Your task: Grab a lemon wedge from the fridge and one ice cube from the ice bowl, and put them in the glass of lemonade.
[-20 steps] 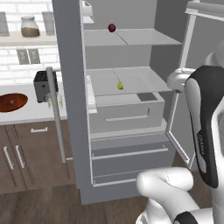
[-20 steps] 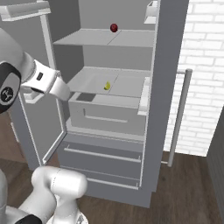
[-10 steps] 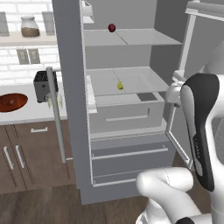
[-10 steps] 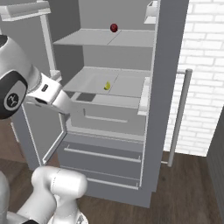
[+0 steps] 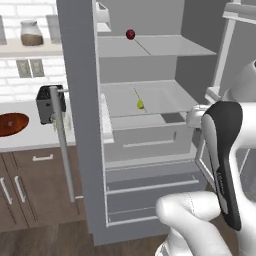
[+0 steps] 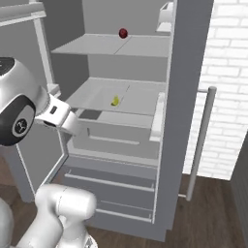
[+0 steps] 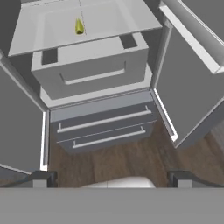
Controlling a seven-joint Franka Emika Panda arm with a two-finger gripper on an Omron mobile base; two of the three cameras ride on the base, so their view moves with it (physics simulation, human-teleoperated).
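The lemon wedge (image 5: 140, 104) lies on the middle shelf of the open fridge (image 5: 80, 100), below the small red fruit (image 5: 130, 34) on the upper shelf, well apart from the gripper (image 7: 109, 179), whose jaws stand wide, holding nothing.

Fridge (image 5: 80, 150) doors open; lemon wedge (image 5: 140, 104) on middle shelf, ice bowl (image 5: 11, 124) on counter
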